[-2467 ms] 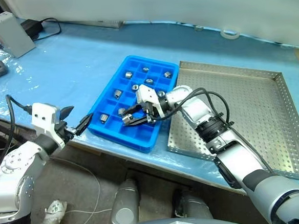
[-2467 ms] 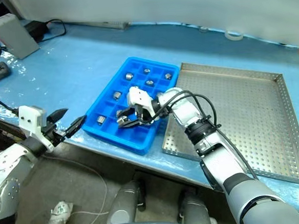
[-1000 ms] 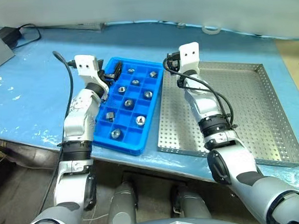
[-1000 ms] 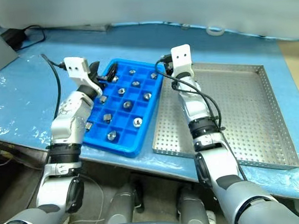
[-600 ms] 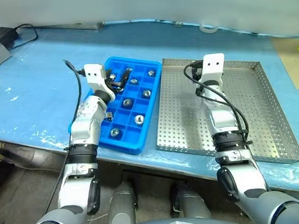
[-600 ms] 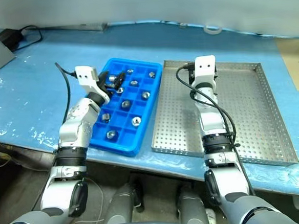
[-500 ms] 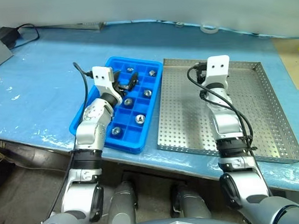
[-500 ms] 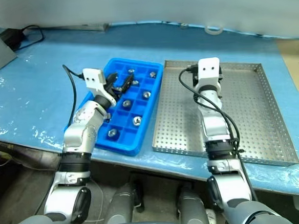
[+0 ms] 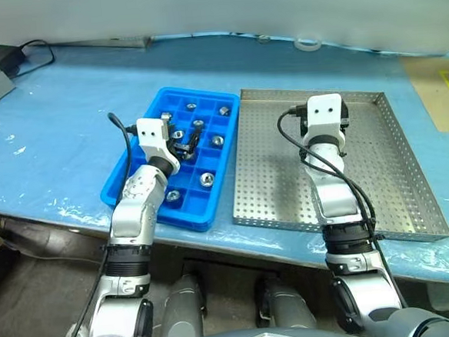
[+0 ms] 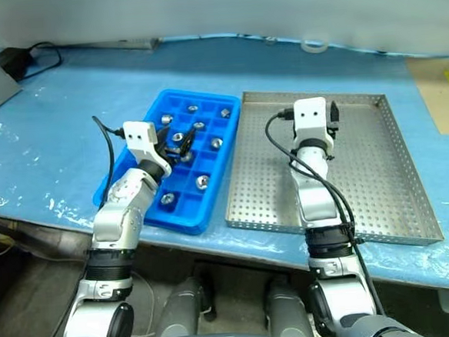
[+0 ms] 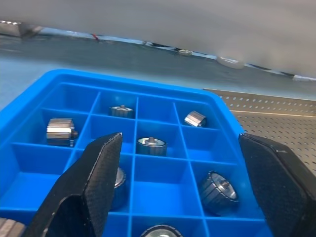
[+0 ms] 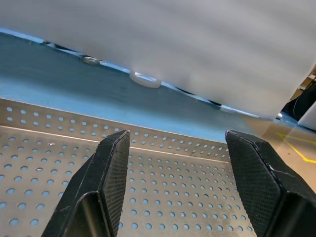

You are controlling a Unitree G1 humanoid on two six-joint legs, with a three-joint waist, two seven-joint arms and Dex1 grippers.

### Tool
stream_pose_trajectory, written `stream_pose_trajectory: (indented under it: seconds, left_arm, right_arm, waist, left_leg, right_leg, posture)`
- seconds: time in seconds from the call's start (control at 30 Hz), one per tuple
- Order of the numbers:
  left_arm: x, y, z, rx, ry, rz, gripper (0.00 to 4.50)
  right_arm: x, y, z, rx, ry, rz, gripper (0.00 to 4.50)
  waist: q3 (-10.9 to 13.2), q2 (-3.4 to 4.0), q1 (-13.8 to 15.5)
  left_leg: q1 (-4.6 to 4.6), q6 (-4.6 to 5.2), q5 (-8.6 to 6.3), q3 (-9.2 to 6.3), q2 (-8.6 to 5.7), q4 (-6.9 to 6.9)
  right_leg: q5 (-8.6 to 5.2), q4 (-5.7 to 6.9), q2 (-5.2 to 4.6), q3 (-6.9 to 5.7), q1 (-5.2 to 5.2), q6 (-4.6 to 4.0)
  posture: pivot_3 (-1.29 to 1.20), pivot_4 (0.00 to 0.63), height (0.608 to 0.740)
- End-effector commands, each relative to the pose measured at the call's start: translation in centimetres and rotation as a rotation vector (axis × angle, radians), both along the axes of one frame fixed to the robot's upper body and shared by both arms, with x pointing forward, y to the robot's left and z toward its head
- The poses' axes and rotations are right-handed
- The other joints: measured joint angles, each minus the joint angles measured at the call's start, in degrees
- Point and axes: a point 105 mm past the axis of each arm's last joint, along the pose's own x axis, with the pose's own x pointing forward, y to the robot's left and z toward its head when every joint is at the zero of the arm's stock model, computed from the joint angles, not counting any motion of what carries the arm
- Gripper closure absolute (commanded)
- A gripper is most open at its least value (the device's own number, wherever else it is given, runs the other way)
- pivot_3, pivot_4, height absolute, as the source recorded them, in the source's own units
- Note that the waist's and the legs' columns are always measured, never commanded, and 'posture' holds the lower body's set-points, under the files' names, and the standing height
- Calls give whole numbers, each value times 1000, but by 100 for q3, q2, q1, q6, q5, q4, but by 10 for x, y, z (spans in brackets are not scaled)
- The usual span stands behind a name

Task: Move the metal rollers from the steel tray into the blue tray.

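Metal rollers [image 11: 151,145] sit in the blue tray [image 9: 129,177], the steel tray [image 9: 396,195] just beside it.
Rollers are small shiny silver cylinders, some ridged, lying singly in the blue tray's square compartments; the steel tray's perforated floor is bare. Left gripper [image 11: 187,190] hangs over the blue tray, fingers wide and empty; right gripper [image 12: 180,185] over the steel tray, fingers apart, empty. No readable writing.

Blue tray [image 9: 129,179]: bright blue, square grid. Steel tray [image 9: 387,180]: silver, perforated dot pattern. Metal rollers [image 11: 151,146]: shiny silver. Table cover [image 9: 66,110]: light blue.
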Motion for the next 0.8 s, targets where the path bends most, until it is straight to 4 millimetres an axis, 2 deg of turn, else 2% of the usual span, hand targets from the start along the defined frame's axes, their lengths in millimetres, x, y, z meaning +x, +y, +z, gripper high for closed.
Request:
stream_pose_trajectory:
  seconds: [0.03, 0.33, 0.8]
  left_arm:
    - [-3, -4, 21, 13, -89, -9, 488]
    - [-4, 9, 24, 28, -102, 33, 488]
    - [1, 5, 29, 68, -113, 3, 488]
  right_arm:
    - [1, 7, 10, -22, -44, 18, 1311]
    - [6, 12, 13, -20, -69, 27, 1311]
    - [7, 9, 15, 10, -94, -6, 1311]
  waist:
    - [0, 0, 9]
    - [0, 0, 23]
    - [0, 0, 6]
  left_leg:
    - [-2, -6, 4, 0, 0, 0]
    - [-3, -6, 4, -1, 0, 0]
    - [-3, -13, 8, -1, -1, 1]
  right_leg:
    - [1, -1, 0, 0, -1, 1]
    - [1, 2, 0, 0, -3, 1]
    - [1, 4, 0, 0, -3, 1]
  posture:
    - [129, 150, 740]
    - [139, 150, 740]
    - [88, 150, 740]
